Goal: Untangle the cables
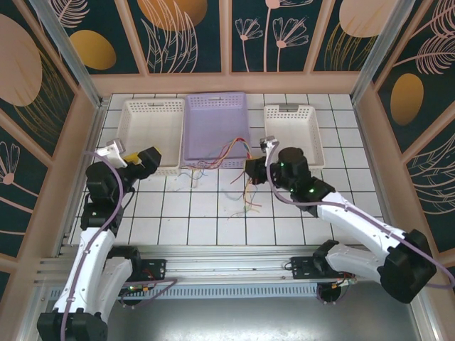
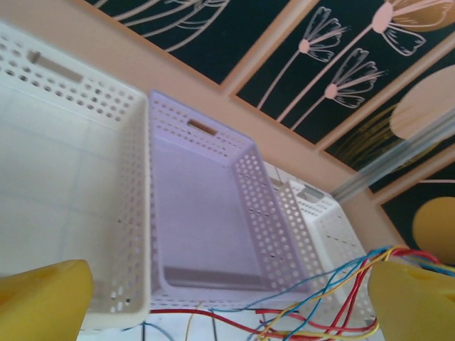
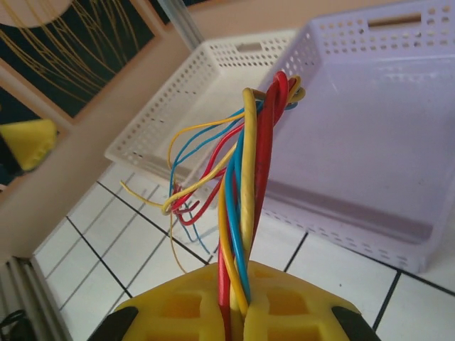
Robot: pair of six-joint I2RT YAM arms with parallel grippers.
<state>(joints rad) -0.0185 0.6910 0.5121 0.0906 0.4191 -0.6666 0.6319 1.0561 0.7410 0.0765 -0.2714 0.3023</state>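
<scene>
White-tiled worktop (image 1: 185, 220): cables (image 3: 245, 177) pinched in closed right claw (image 3: 238, 302), loose ends trailed leftward toward empty, wide-open left claw (image 2: 227, 302).

White tiled table (image 1: 178, 220); floral wall panels (image 1: 192, 35)

Along the far edge of the tiled surface (image 1: 185, 222), the left white basket (image 1: 153, 104), purple basket (image 1: 215, 97) and right white basket (image 1: 290, 109) stand side by side, blocking passage. The cables (image 1: 220, 158) sprawl over the middle tiles and the purple basket's near rim, bunched in the clamped right claw (image 1: 250, 170). The nearer tiles lie open.
</scene>
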